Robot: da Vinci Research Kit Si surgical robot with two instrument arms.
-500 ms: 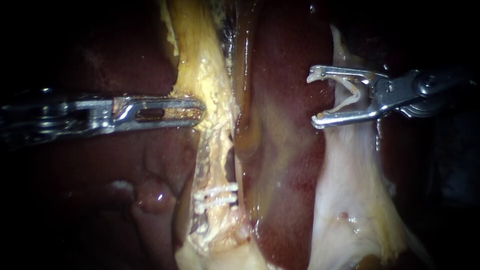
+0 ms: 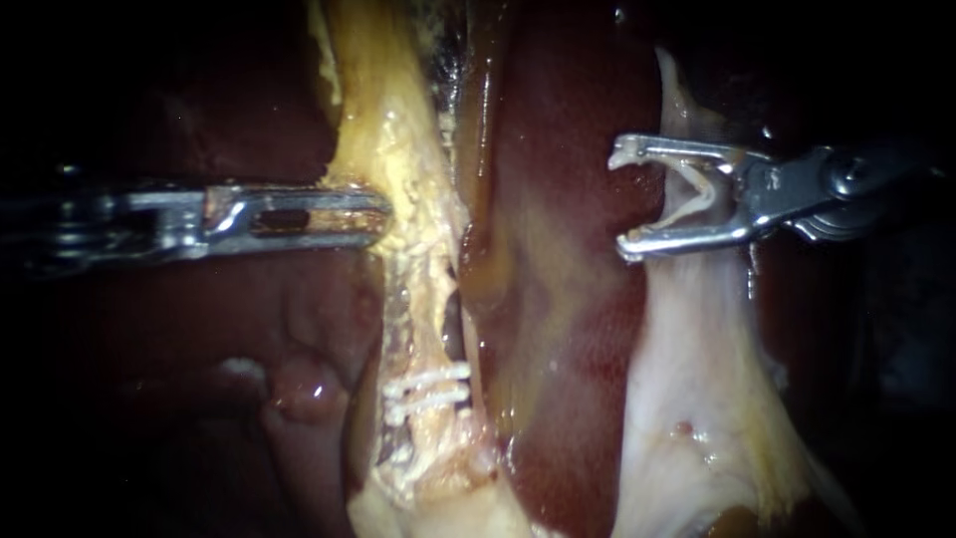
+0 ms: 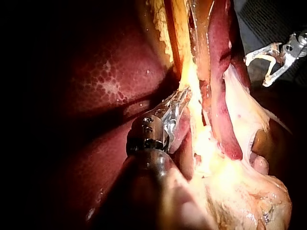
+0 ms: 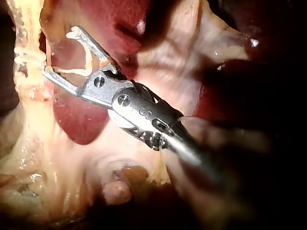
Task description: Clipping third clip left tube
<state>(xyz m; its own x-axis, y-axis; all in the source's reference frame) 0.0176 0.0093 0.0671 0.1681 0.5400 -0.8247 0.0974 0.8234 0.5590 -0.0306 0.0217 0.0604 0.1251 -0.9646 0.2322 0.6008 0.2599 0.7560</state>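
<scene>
From where I stand, the left tube (image 2: 418,249) is the yellowish strand running down between the dark liver (image 2: 249,319) and a glistening red lobe (image 2: 558,299). Low on it sit two white clips (image 2: 430,389), close together and lying across the strand.

The left instrument (image 2: 378,214) comes in level, and its claw is pressed together on the near edge of that tube, well above the two clips. To my eye it is there to draw the strand sideways and keep it taut, so that a clear length is on offer. The left wrist view shows the same hold, with the tip buried in the yellow tissue.

The right instrument (image 2: 622,199) hangs on the far side of the red lobe, in front of pale tissue (image 2: 697,379), at about the height of the other claw. Its claw stands wide, but a loaded clip (image 2: 705,191), a white V, is seated between the two halves and touches both, so the claw is bearing on that clip and on no tissue. The mouth faces the left tube, well apart from it.

I judge the third clip is not yet on. The claw must cross the lobe and straddle the strand fully, clear of the two clips, before it closes. A snag on the lobe looks the likeliest hazard.
</scene>
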